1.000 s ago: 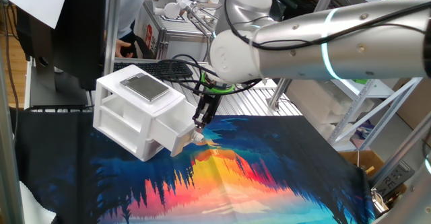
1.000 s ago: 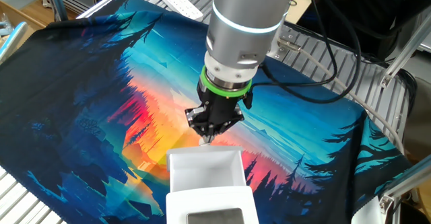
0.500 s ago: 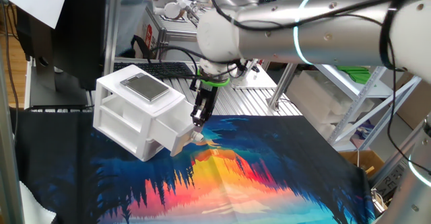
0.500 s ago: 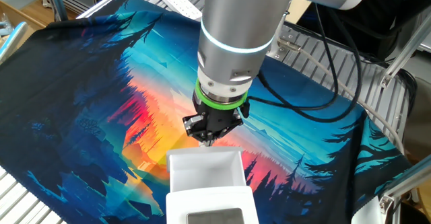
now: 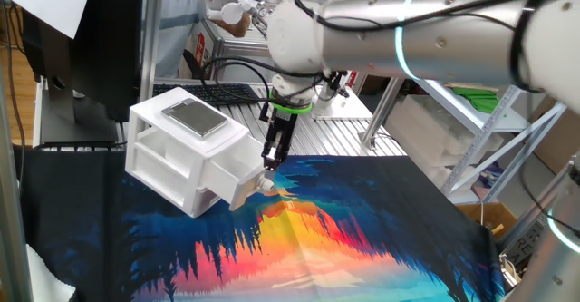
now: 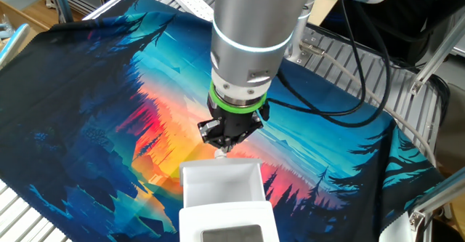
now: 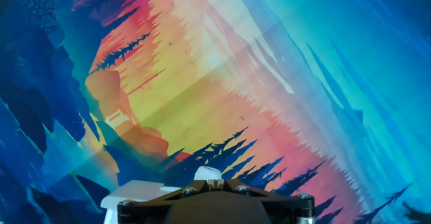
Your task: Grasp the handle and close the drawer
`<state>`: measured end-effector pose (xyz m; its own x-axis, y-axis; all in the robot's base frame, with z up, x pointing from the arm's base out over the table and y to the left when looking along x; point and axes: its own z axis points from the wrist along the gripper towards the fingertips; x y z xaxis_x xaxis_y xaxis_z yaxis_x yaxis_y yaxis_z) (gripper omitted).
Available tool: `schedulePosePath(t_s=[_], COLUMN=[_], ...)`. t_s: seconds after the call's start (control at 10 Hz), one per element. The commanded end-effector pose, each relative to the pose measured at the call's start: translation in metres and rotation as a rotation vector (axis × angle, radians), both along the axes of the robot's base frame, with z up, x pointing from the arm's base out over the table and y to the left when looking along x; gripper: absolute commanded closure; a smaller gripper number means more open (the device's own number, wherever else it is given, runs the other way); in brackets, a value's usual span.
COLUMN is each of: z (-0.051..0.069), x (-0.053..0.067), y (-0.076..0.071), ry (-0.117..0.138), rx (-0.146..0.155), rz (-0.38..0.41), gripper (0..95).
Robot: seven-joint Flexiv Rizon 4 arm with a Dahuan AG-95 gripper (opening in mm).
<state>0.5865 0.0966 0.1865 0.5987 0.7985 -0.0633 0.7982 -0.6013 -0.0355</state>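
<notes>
So in the hand view you're basically staring past the black underside of the gripper (image 7: 215,198) at the bottom edge, and right there a little rounded white bump, the handle (image 7: 207,175), pokes out from under it, with a slice of the white drawer (image 7: 135,192) front just to its left. Everything beyond that is the forest-sunset cloth (image 7: 269,62) covering the table, orange and pink down the middle, blue at the sides. The fingers themselves are tucked out of sight in that view, but they're pressed fully together and sit right at the knob, so it looks like they're just above it, not pinched on it, though I can't see the actual contact surfaces. From the other fixed view the gripper (image 6: 224,149) points straight down with its tip right over the front edge of the drawer (image 6: 221,184), which sticks out open from the white cabinet (image 6: 229,224) at the bottom of the frame; the handle (image 6: 220,155) is only just visible as a white speck under the fingertips. From the one fixed view you see the same thing side-on: cabinet (image 5: 181,148) on the left end of the cloth, drawer (image 5: 237,180) pulled out toward the middle, gripper (image 5: 270,164) right at its front. Further back there's a black keyboard (image 5: 217,92) behind the cabinet.
</notes>
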Motion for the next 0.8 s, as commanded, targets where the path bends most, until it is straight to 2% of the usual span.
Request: schedulePosePath(t_s=[0.1,0.5,0.8], z=[-0.0013,-0.0013,-0.0015], x=[0.0035,0.0036,0.0036], y=[0.0006,0.0005,0.0006], ry=[0.014,0.011,0.01], rx=[0.003,-0.005,0.004], rz=[0.029,0.14,0.148], gripper=[95.0,95.0,95.0])
